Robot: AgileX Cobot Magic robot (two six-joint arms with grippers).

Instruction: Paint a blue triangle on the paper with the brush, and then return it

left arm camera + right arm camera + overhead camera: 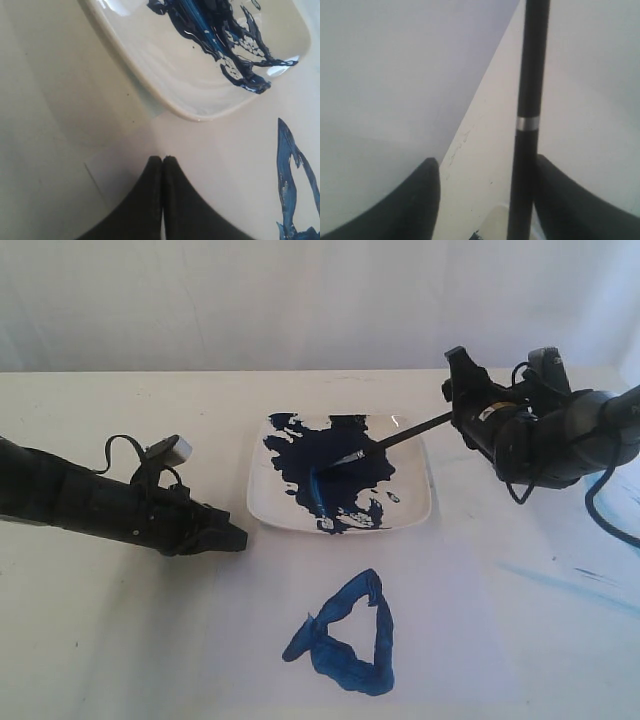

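Right tool [486, 159] spread wide, brush [527, 75] between jaws

The plate [418, 490] fills the middle of the worktop [110, 405]. The brush [405, 432] sticks out from it toward the far right corner, between the spread fingers of the right pincer [486, 160]. The left pincer [238, 538] lies near the plate's left side. The blue triangle [345, 640] covers a patch by the front edge. There is open room along the far edge and at the front left corner.
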